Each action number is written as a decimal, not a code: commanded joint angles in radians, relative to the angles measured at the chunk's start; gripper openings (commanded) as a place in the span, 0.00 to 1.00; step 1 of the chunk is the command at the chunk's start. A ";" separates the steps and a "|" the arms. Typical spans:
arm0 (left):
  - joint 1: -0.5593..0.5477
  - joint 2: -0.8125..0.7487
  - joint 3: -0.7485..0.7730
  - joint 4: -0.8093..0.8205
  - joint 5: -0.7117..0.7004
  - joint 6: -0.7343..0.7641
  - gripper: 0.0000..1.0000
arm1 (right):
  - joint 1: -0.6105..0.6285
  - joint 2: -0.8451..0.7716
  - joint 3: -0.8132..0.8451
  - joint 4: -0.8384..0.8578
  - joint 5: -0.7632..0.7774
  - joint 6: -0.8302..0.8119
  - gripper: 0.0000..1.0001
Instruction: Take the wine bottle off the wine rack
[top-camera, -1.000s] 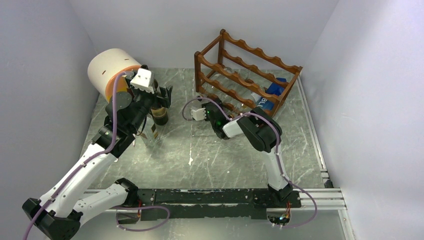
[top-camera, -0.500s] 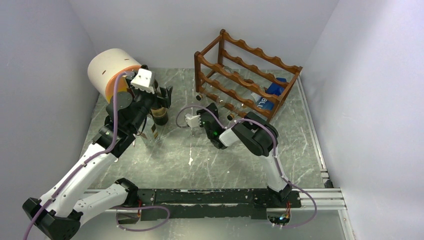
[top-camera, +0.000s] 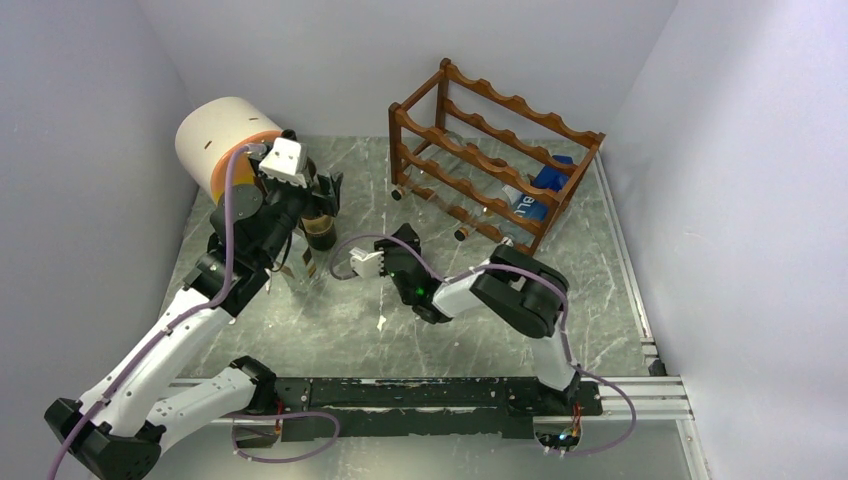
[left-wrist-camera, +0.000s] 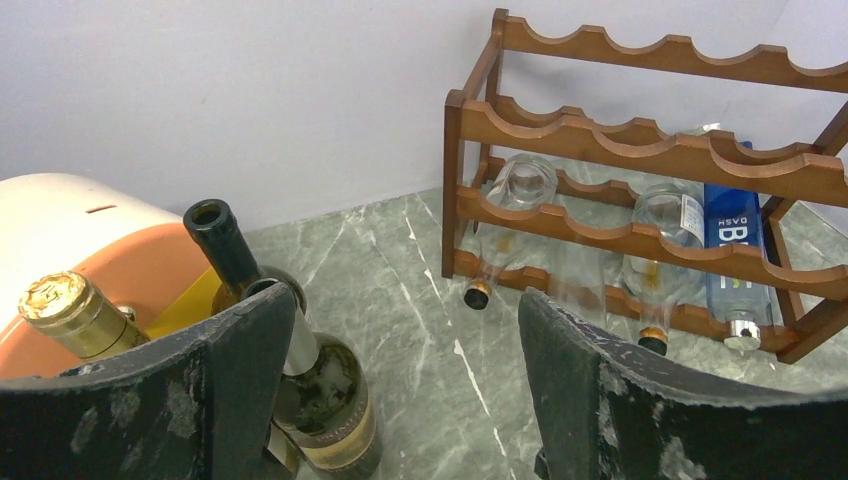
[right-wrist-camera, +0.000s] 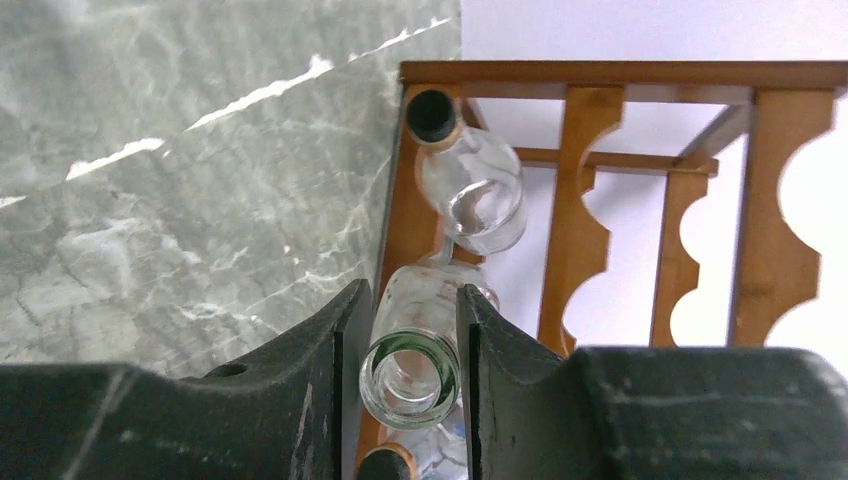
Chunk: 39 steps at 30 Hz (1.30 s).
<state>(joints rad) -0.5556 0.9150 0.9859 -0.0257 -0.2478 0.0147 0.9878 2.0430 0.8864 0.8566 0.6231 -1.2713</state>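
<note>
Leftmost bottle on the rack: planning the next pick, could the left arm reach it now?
Probably yes: the left gripper is open, and only bare table lies between it and the leftmost bottle, whose capped neck sticks out of the wine rack.

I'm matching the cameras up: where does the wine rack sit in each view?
Top external: wine rack upper right of centre, by the back wall.
Left wrist: wine rack upper right.
Right wrist: wine rack right half, rotated sideways.
Shared landmark: the green marbled tabletop it stands on.
</note>
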 joint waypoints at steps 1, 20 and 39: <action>0.012 -0.021 -0.009 0.046 -0.022 0.004 0.86 | 0.040 -0.125 -0.019 -0.021 0.031 0.115 0.00; 0.036 -0.075 -0.022 0.070 -0.031 0.029 0.85 | 0.098 -0.489 0.044 -0.411 -0.029 0.536 0.00; 0.120 -0.156 -0.077 0.137 -0.193 0.097 0.85 | 0.005 -0.572 0.316 -0.714 -0.266 0.929 0.00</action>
<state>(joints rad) -0.4679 0.7895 0.9195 0.0528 -0.3832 0.0860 1.0046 1.5177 1.1248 0.1356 0.4255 -0.4503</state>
